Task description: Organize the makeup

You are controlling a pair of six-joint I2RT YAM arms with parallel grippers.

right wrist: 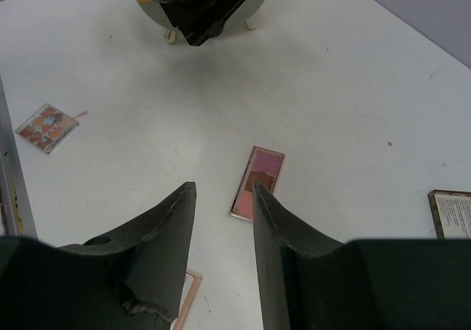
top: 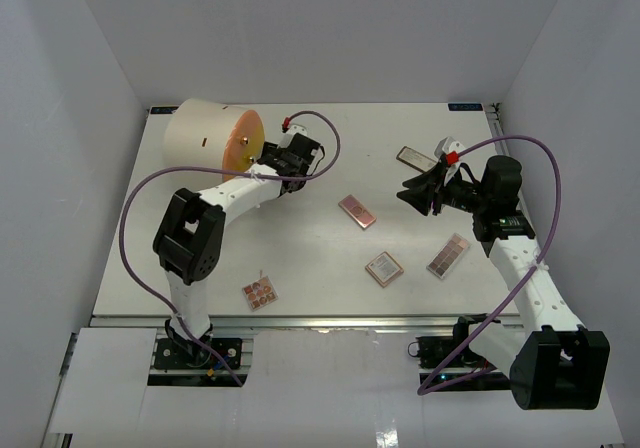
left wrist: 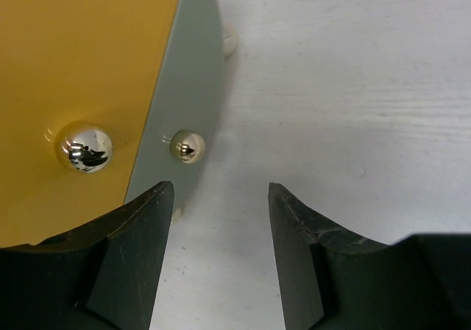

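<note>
The left gripper (left wrist: pixel 218 197) is hovering open and empty beside the cylinder's (top: pixel 200 138) orange face. The right gripper (right wrist: pixel 221 197) is hanging open, holding nothing, near a pink palette (right wrist: pixel 263 166). Other palettes (top: pixel 384 268) are lying scattered, apart, on the worktop (top: pixel 320 253).

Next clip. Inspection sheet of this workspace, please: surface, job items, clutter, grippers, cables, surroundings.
Surface: white tabletop, no spills seen.
Job's things: five flat rectangular eyeshadow palettes, scattered apart: pink palette, square palette, long palette, multi-shade palette, dark-rimmed palette; big cream cylinder with orange face, far left, on small feet.
Clutter: none seen.
Grippers: left gripper open, fingers empty, beside the orange face; right gripper open, empty.
Cables: purple cables loop off both arms.
Surroundings: plain white walls.
</note>
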